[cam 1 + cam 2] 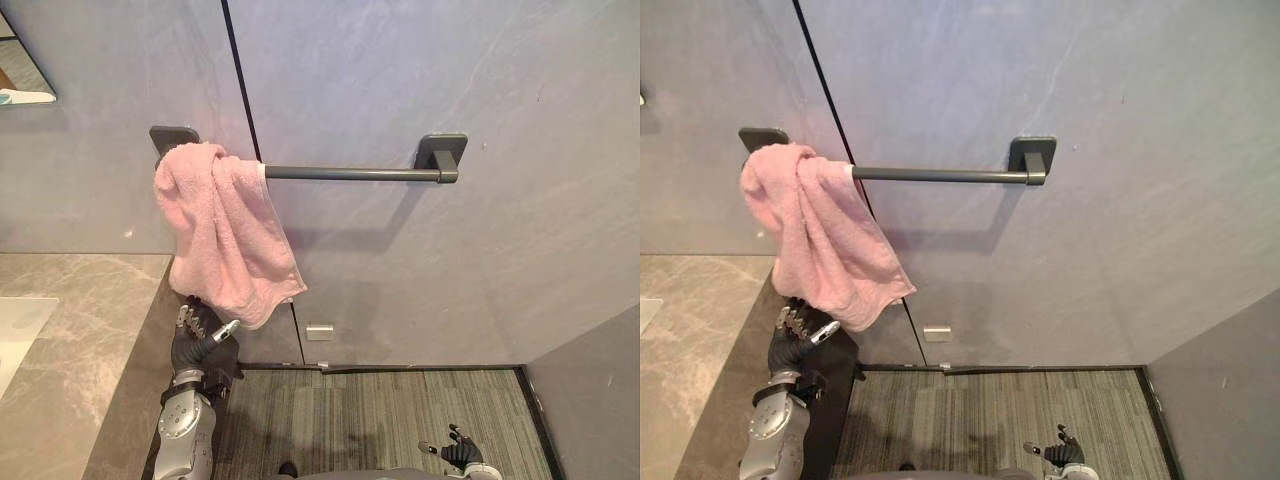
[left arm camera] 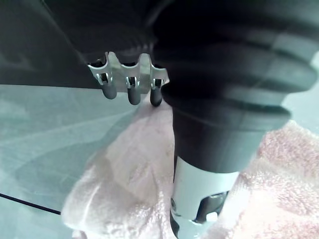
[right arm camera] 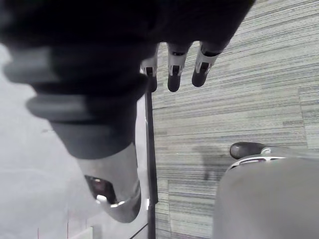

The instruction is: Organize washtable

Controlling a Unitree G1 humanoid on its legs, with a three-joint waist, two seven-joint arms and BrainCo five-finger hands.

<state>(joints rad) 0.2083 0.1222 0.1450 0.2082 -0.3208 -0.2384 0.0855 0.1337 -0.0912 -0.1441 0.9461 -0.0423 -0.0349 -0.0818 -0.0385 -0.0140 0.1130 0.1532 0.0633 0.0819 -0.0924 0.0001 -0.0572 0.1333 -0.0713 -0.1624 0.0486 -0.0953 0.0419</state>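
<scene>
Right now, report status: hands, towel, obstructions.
Left hand open, just below towel. Right hand open, low, idle. Towel bunched at left end of bar. No obstruction seen.

Soft, even indoor light, fairly bright overall. Towel bar drops a soft-edged shadow on the wall just below it, offset left, so src is overhead and slightly right of bar. The pink towel on bar's left end faintly shades wall beside its lower edge. Carpet floor well below bar is dimmer. Counter lower left of bar is evenly lit, mid-bright.
</scene>
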